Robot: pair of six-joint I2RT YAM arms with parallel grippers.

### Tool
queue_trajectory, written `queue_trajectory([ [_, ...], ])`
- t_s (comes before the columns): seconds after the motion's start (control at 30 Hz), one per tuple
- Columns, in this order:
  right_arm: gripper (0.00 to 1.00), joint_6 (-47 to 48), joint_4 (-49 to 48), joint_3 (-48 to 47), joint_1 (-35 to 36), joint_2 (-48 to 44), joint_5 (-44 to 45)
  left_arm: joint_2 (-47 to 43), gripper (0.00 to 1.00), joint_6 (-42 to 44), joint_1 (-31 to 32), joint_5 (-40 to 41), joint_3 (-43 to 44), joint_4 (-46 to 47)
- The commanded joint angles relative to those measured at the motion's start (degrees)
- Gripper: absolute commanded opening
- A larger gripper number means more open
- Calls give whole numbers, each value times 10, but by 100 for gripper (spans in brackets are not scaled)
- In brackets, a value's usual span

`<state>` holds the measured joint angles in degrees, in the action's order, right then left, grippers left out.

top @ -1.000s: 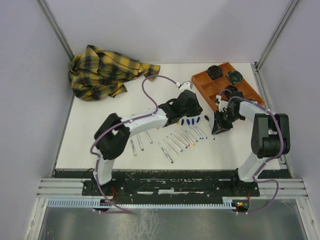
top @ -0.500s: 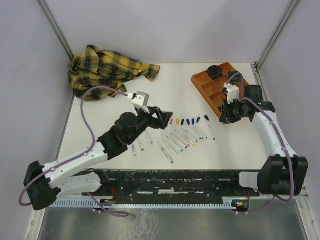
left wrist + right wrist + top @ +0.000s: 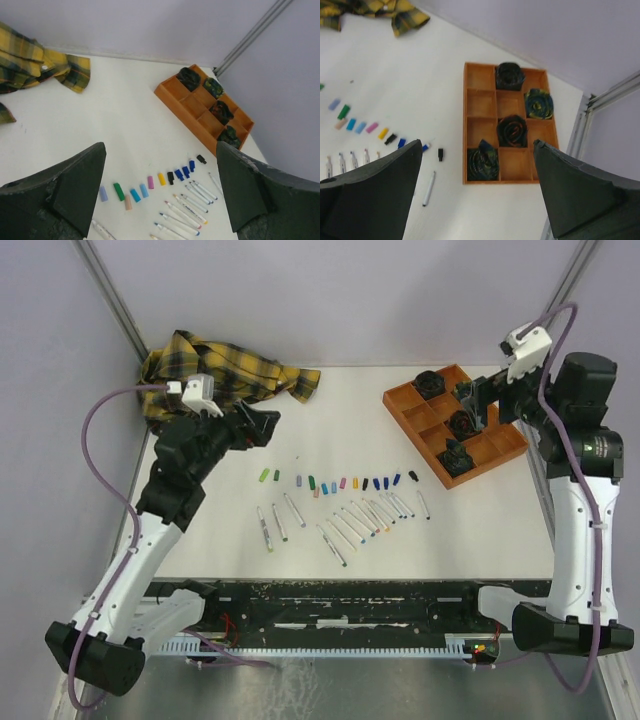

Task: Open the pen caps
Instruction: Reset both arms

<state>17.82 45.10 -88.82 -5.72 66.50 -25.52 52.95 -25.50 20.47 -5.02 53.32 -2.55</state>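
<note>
The caps (image 3: pixel 340 483) lay at 12 o'clock of the bare pens (image 3: pixel 352 521), seemingly all off; left gripper (image 3: pixel 265 427) and right gripper (image 3: pixel 478 400) hung high, jaws apart, empty.

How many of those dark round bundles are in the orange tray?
4. In the orange tray, right wrist view: bundle top row middle, bundle second row right, bundle third row middle, bundle bottom row left. None seems hidden.

I see pen caps (image 3: pixel 150 182) in green, blue, pink, yellow and black, an orange tray (image 3: pixel 481 102), a yellow-and-dark plaid cloth (image 3: pixel 225 375), a white table (image 3: pixel 480 520).
</note>
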Motion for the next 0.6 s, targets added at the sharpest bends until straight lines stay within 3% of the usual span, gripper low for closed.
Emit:
queue_trajectory([
  [0.0, 99, -77, 11, -106, -2, 1, 28, 23, 96, -19, -22, -116, 133, -64],
  [0.17, 99, -71, 73, -222, -2, 12, -2, 43, 99, 16, -22, -105, 273, -154],
  [0.3, 99, -116, 84, -258, -2, 18, -9, 45, 99, 29, -23, -104, 348, -190],
  [0.57, 99, -186, 81, -255, -2, 18, 40, 35, 100, 38, -22, -111, 379, -225],
])
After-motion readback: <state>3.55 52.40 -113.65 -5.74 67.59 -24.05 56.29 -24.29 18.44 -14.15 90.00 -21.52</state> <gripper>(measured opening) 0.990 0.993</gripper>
